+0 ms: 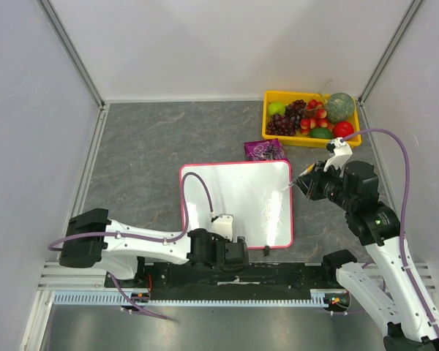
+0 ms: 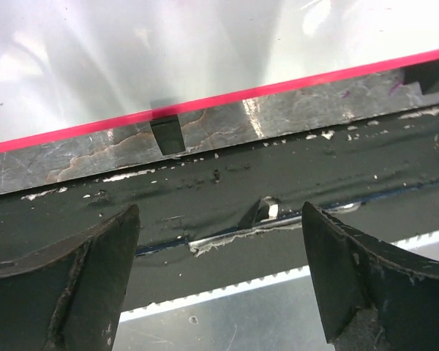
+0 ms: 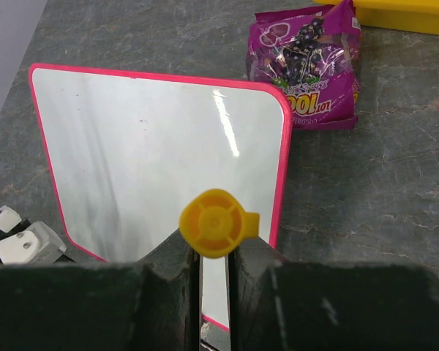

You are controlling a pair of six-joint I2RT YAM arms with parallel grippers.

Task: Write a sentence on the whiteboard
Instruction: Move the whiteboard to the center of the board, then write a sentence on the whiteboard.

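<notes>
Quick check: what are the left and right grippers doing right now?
Left gripper: open, holding nothing.
Right gripper: shut on the yellow-ended marker.

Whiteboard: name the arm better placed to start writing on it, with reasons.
Right. The right gripper is shut on a yellow-ended marker at the whiteboard's right edge, with the blank board face ahead of it. The left gripper is open and empty, low by the board's near edge.
</notes>
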